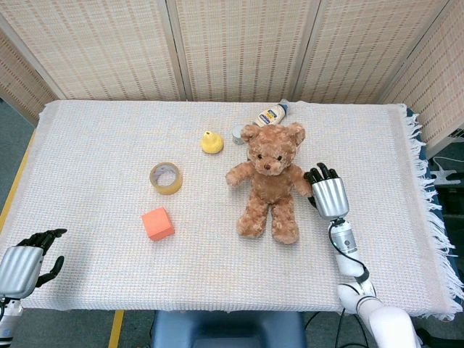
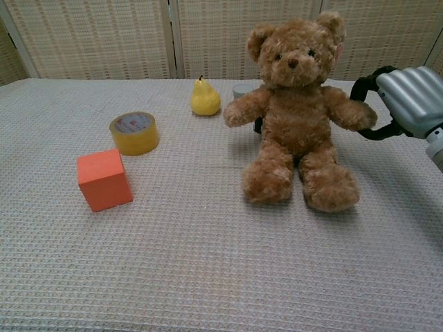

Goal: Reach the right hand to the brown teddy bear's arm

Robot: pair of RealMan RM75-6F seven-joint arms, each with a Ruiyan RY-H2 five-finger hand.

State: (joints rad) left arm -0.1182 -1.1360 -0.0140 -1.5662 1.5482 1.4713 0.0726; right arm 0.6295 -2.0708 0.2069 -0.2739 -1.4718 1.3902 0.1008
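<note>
The brown teddy bear (image 1: 268,181) (image 2: 297,117) sits upright in the middle of the white cloth, arms spread. My right hand (image 1: 330,197) (image 2: 408,100) is at the end of the bear's arm (image 1: 299,181) (image 2: 349,114) on the right side. Its dark fingers arch over the paw and the thumb reaches under it, touching the fur with a loose, unclosed hold. My left hand (image 1: 22,262) hangs off the table's near left corner, fingers apart and holding nothing; the chest view does not show it.
A yellow tape roll (image 1: 166,177) (image 2: 134,132) and an orange cube (image 1: 157,223) (image 2: 104,179) lie left of the bear. A yellow pear (image 1: 211,142) (image 2: 205,99), a small grey can (image 1: 238,133) and a lying bottle (image 1: 271,114) are behind it. Woven screens close the back.
</note>
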